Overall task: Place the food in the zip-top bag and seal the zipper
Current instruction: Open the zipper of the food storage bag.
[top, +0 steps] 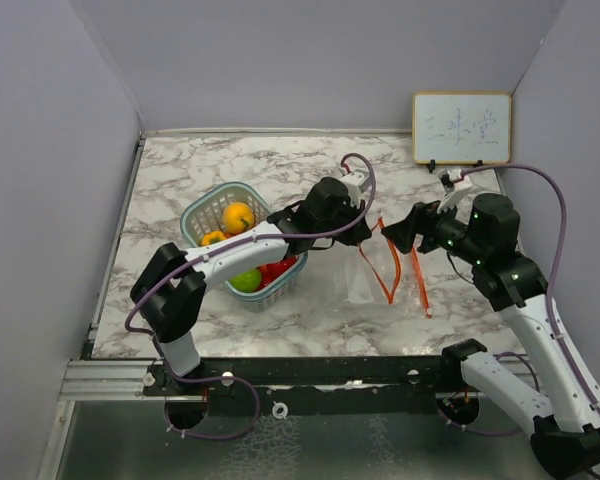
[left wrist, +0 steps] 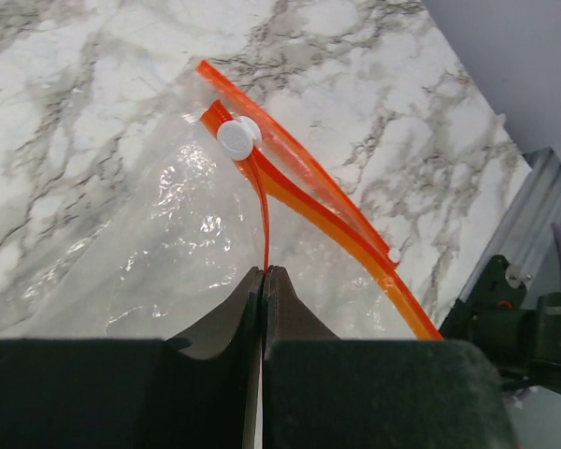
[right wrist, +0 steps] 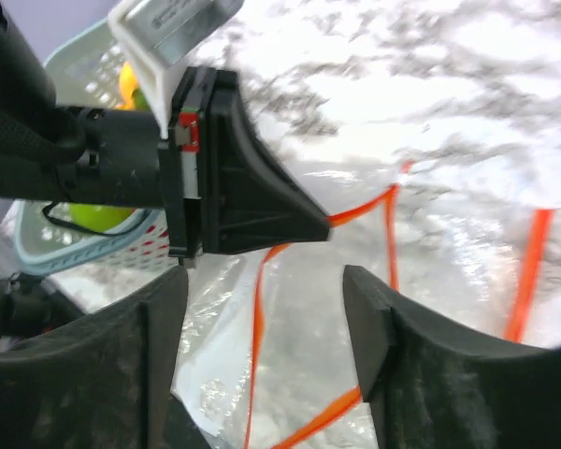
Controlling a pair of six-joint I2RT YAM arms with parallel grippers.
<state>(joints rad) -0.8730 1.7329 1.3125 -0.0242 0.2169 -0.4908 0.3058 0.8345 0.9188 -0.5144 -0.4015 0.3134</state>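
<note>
At the left of the marble table (top: 310, 310) stands a teal mesh basket (top: 202, 208), and the food (top: 238, 215) sits in it: an orange fruit at the far side, a smaller yellow-orange one beside it, a green one (top: 246, 280) and a red one at the near side. The left arm reaches from its base at the near left edge across the top of the basket toward the middle of the table. The left gripper (left wrist: 264, 272) has its two fingers pressed tight together with no gap showing, and they pinch a thin piece of the zipper (left wrist: 304, 201) right at the tips. Just beyond that pinch a small white slider (left wrist: 237, 137) sits on the red-orange strip. The zip-top bag (top: 364, 278) is just right of the basket, between the two grippers, its clear crinkled plastic spreading over the marble and its strips running toward the near side. From the right, the right gripper (right wrist: 262, 295) faces the left one closely with its fingers (right wrist: 369, 313) standing well apart; the bag's plastic and an orange strip show in the gap, but the fingers close on nothing. A small whiteboard (top: 461, 128) leans on the wall at the far right
</note>
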